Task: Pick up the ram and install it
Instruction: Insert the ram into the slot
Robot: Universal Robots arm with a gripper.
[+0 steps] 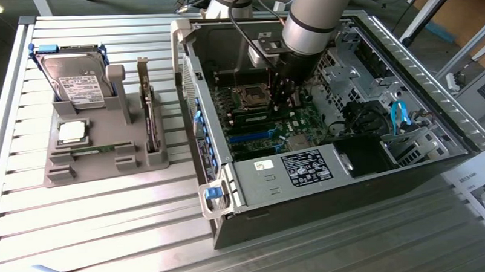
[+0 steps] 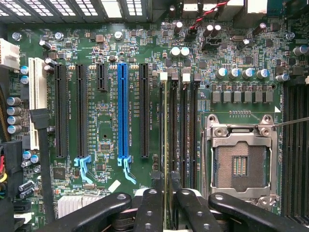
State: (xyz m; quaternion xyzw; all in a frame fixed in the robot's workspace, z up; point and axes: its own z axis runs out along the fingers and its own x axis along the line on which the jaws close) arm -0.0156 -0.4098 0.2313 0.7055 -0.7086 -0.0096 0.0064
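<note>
Thin green ram stick [image 2: 165, 121] stands slotted; black pincer [image 2: 165, 186], 1 o'clock in the exterior view, open astride it. Likely light, stiff, fragile: grip its 2 flat faces.

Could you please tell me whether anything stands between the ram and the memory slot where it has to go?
Nothing visible does. The ram already stands edge-on in line with its memory slot, with the open claw straddling one end of it. Whether it is fully seated cannot be told.
</note>
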